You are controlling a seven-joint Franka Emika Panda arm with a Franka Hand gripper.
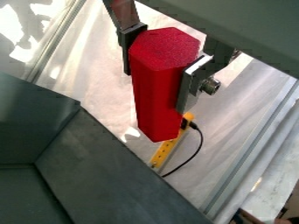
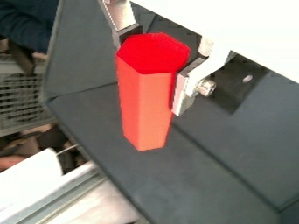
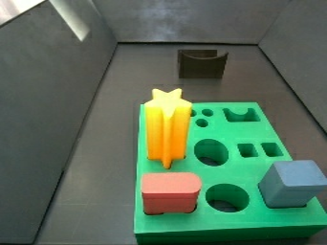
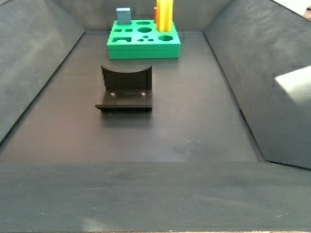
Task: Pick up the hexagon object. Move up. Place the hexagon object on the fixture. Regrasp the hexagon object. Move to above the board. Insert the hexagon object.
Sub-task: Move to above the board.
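Observation:
My gripper (image 1: 162, 68) is shut on the hexagon object (image 1: 158, 87), a bright red prism with hexagonal ends that hangs upright between the silver fingers (image 1: 133, 48). Both wrist views show it; the other shows the gripper (image 2: 155, 63) holding the prism (image 2: 149, 87) high over the dark bin wall. Neither side view shows the gripper or the prism. The dark fixture (image 3: 202, 63) with its notch stands on the bin floor and also shows in a side view (image 4: 126, 86). The green board (image 3: 243, 225) lies beyond it (image 4: 122, 41).
On the board stand a yellow star (image 3: 166, 124), a salmon rounded block (image 3: 169, 191) and a blue block (image 3: 294, 184). Dark sloping walls (image 4: 36, 82) enclose the bin. A yellow piece with a cable (image 1: 167, 149) lies outside on white sheeting.

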